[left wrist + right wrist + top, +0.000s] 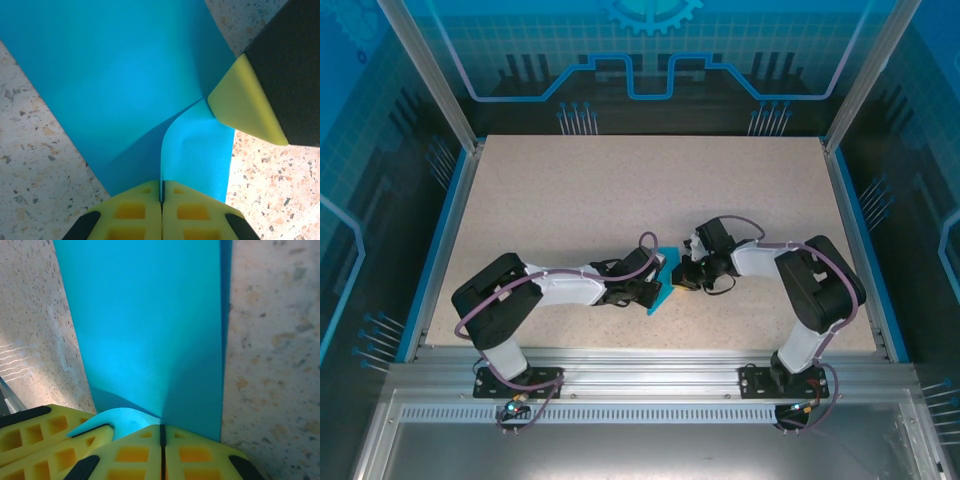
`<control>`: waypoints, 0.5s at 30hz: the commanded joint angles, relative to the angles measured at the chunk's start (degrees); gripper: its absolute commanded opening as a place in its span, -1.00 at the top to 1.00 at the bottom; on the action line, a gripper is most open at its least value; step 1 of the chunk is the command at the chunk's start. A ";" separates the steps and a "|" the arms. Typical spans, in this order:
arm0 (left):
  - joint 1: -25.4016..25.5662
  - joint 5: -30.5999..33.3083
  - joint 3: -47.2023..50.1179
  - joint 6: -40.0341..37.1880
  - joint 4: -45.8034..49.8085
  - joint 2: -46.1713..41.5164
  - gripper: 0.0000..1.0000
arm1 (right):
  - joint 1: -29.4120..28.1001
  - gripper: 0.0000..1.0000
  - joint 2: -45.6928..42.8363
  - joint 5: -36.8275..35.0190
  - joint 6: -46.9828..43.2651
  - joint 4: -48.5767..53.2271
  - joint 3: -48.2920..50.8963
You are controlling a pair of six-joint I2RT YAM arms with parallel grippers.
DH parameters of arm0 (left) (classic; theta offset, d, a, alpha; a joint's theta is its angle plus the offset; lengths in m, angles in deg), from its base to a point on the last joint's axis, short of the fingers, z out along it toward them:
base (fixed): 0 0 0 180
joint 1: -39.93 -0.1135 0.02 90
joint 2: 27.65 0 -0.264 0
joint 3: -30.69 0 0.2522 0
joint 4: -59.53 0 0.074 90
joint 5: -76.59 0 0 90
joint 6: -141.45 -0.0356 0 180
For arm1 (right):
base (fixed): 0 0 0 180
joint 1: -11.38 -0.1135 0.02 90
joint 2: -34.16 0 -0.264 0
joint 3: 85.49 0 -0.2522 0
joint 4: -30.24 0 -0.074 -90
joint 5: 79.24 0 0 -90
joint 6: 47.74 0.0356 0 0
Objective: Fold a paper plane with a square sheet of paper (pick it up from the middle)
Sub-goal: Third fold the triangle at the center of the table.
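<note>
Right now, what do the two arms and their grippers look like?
The left arm and right arm match: black joint housings, white link shells, a purplish-grey cable looping along each. The left gripper and right gripper have yellow fingers with square pockets moulded in and black patches near the base.

From above, most of the square sheet of paper [660, 290] is hidden by the left gripper [161, 197] and right gripper [161, 437] meeting over it, its creases too small to read; ahead of each gripper, the wrist views cut the sheet's far edge off
</note>
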 commanded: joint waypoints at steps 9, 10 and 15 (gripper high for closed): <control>-0.45 -1.10 0.62 4.16 4.92 -11.43 0.12 | -1.34 0.91 3.97 -5.01 -2.52 4.68 -0.62; -0.45 -1.13 0.71 5.21 4.95 -12.84 0.02 | -1.37 0.91 3.85 -5.13 -2.61 4.90 -0.82; -0.45 -3.65 -0.06 8.50 5.82 -16.23 0.19 | -1.39 0.91 3.96 -5.40 -2.80 5.62 -1.30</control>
